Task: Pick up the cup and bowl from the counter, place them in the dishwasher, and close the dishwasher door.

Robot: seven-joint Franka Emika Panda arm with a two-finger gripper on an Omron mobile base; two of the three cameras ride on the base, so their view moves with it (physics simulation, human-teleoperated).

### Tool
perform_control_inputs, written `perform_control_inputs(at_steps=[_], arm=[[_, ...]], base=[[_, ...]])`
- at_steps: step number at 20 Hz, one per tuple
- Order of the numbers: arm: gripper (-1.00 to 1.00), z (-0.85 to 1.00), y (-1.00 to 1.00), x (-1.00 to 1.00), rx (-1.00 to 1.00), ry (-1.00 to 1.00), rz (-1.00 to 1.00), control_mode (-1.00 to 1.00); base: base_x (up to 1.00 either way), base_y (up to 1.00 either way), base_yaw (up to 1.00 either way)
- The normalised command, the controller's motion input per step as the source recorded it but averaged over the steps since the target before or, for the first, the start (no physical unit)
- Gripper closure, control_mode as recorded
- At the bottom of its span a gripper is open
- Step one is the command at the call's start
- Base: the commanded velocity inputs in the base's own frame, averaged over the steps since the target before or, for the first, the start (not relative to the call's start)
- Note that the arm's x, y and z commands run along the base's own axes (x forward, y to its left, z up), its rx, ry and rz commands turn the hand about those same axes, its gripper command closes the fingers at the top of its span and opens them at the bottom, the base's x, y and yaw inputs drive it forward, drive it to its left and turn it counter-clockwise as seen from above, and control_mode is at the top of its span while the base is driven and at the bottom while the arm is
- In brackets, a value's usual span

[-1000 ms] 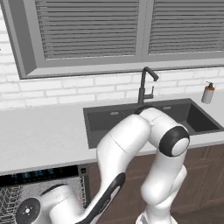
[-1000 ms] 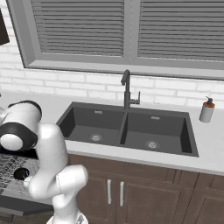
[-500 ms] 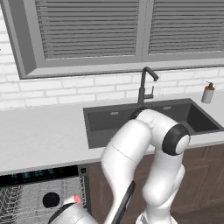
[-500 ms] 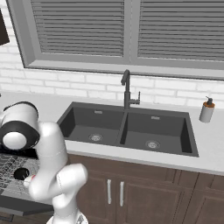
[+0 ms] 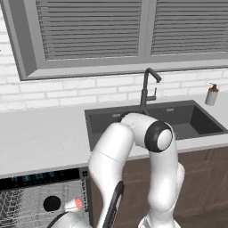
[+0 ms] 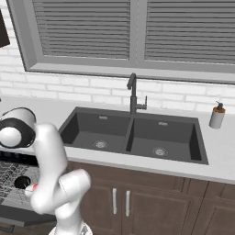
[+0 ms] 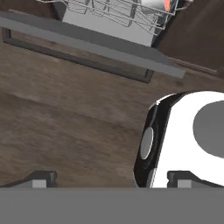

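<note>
Grey wire rack [image 5: 26,207] stands out of the dishwasher [image 5: 40,178] below the long pale surface [image 5: 40,138], and in it we see the black bowl [image 5: 52,203] with the cup [image 5: 73,205] lying on its side just beside it, red inside turned toward the cabinets. From the right base view the same pair sits in the rack: the bowl [image 6: 21,182] dark and round, the cup [image 6: 31,189] half hidden behind our white arm. The black control strip [image 5: 42,176] with its teal display runs along the top of the opening, just under the edge of the surface.

Our hand [image 7: 109,179] hangs low over the brown wooden floor [image 7: 65,127], its two dark finger tips [image 7: 39,178] well apart — spread wide, with nothing between them. Looking along the hand, we see the dishwasher door [image 7: 87,43] lying open and flat as a grey slab, and above it the rack with the cup [image 7: 155,4] at the very top of the view.

On the surface, the dark double sink [image 6: 131,135] sits under the black faucet [image 6: 133,94], and the white soap dispenser [image 6: 216,115] stands off to one side of it, near the brick wall [image 6: 82,94]. Brown cabinets [image 6: 137,199] fill the space under the sink.
</note>
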Motion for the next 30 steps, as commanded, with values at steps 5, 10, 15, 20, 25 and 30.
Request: perform_control_inputs(at_steps=[5,10,15,20,25,30], arm=[[-1.00,-0.10,0.67,-0.23,-0.37,0.03,0.01,-1.00],[-1.00,-0.33,0.18,-0.40,-0.12,-0.07,0.08,-1.00],[-1.00,-0.30,0.09,-0.29,-0.11,-0.08,0.17,-1.00],[-1.00,-0.20,0.21,-0.02,-0.17,-0.01,0.12,-1.00],[-1.00,-0.32,0.02,0.00,-0.09,-0.13,0.02,-1.00],[-1.00,-0.24,0.09,0.10,-0.19,-0.07,0.07,-1.00]], base=[[0.00,0.00,0.00],[0.00,0.00,0.00],[0.00,0.00,0.00],[0.00,0.00,0.00],[0.00,0.00,0.00],[0.00,0.00,0.00]])
